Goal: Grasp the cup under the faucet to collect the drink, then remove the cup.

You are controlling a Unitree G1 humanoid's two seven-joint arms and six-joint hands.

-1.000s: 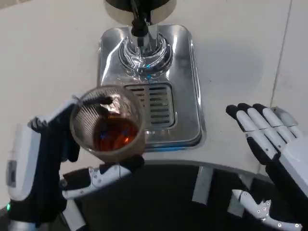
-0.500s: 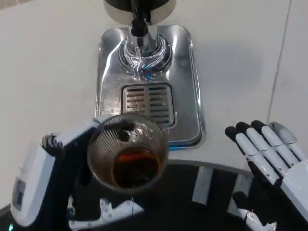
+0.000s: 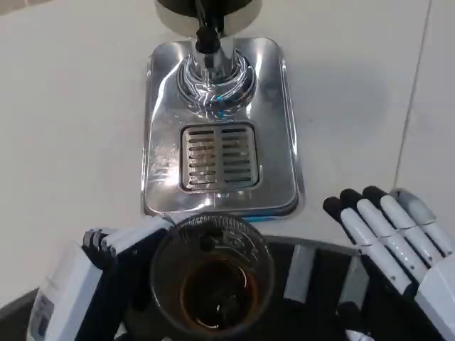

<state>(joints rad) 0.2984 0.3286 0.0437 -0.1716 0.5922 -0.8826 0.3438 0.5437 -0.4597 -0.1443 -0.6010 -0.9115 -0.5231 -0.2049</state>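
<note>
A clear ribbed cup point(image 3: 212, 275) with brown drink in its bottom is at the lower middle of the head view, in front of the table's near edge. My left hand point(image 3: 92, 291) grips it from the left side, fingers wrapped around its wall. The chrome dispenser base point(image 3: 274, 114) lies beyond it, with the black faucet point(image 3: 206, 35) above a round chrome fitting and a slotted drip grate point(image 3: 219, 158) that stands bare. My right hand point(image 3: 391, 241) hangs at the lower right with fingers straight and apart, holding nothing.
The white table point(image 3: 71, 128) spreads to the left and right of the dispenser. A seam point(image 3: 409, 121) runs down the table at the right. Dark floor and a grey frame point(image 3: 302, 273) show below the table's near edge.
My left hand has drawn the cup back from the drip tray's front to beyond the table's near edge, toward me and rightward. My right hand has shifted slightly lower and left.
</note>
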